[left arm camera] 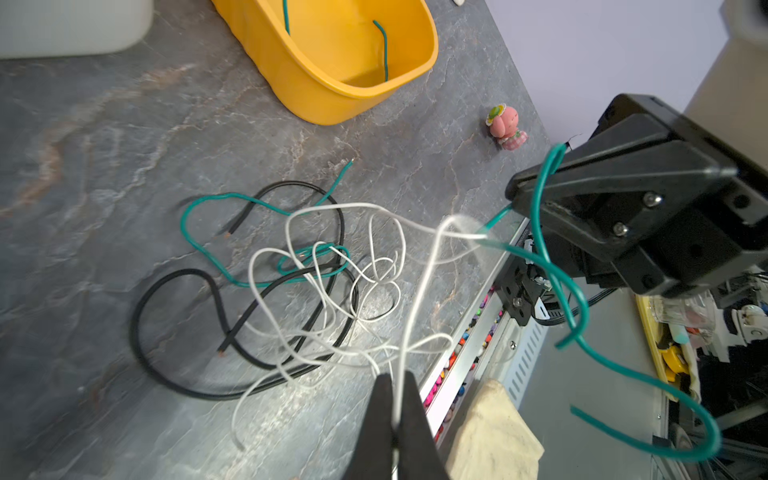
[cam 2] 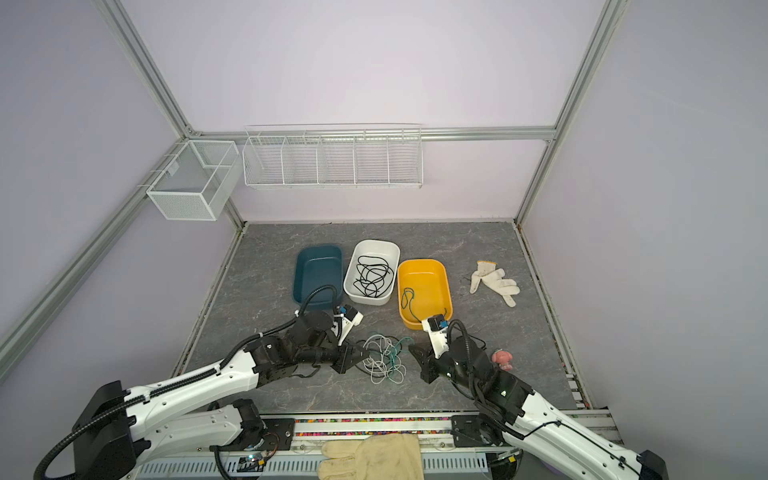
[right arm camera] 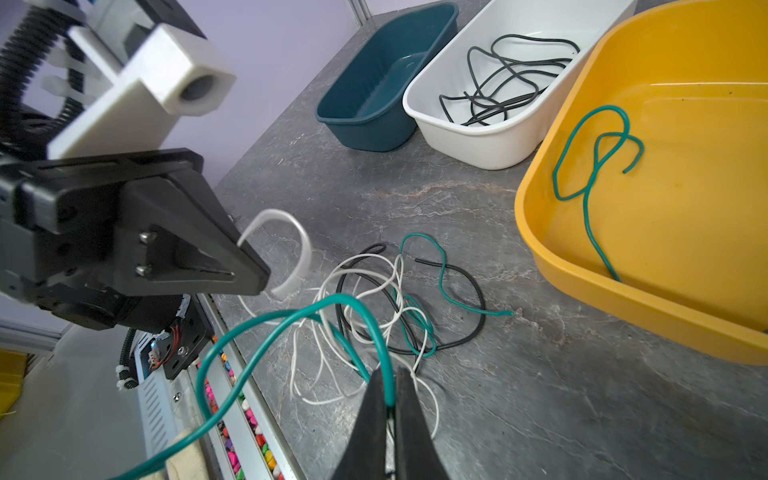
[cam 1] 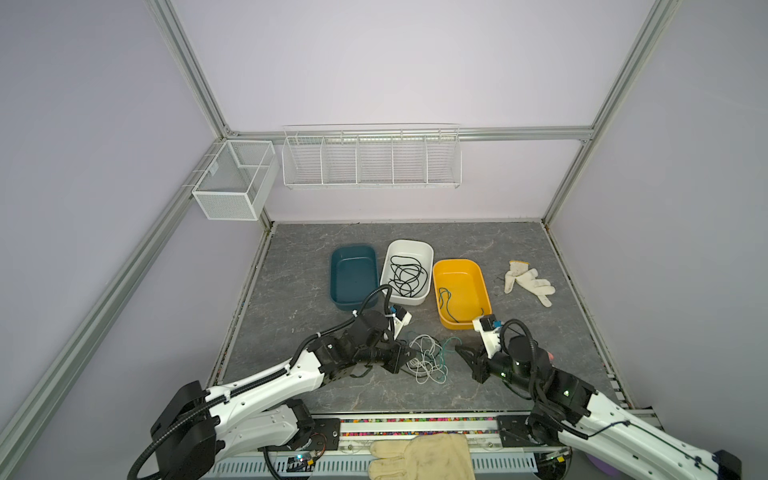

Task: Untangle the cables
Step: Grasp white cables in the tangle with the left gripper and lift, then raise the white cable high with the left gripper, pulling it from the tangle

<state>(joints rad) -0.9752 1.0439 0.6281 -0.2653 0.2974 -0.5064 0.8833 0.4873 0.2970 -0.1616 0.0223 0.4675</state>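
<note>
In both top views the two arms reach in from the near edge, elbows low and forearms angled inward, so the left tool (cam 1: pixel 411 353) and right tool (cam 1: pixel 460 350) point at each other across the cables (cam 1: pixel 428 360), a loose tangle on the desk (cam 1: pixel 291 291) near its near edge. The jaws are too small to read here. Beyond the tangle stand a teal tub (cam 1: pixel 353 270), a white tub (cam 1: pixel 409 247) holding a coiled black cord (cam 1: pixel 409 276), and a yellow tub (cam 1: pixel 461 278). Bare desk lies left of the tubs and around the glove (cam 1: pixel 528 282) at far right. A pink toy (cam 2: pixel 503 359) sits just right of the right wrist, partly behind the arm.

Left wrist view: the left tool's jaws are together, clamped on a white cable (left arm camera: pixel 455 219) that runs up off the desk, blurred at its bend. A black cable (left arm camera: pixel 183 271) lies flat in the tangle.

Right wrist view: the right tool is pinched shut on a teal cable (right arm camera: pixel 340 297), which loops over the near rail (right arm camera: pixel 249 415) and is cut off at the frame's edge. Another teal cord (right arm camera: pixel 587 216) lies in the yellow tub
</note>
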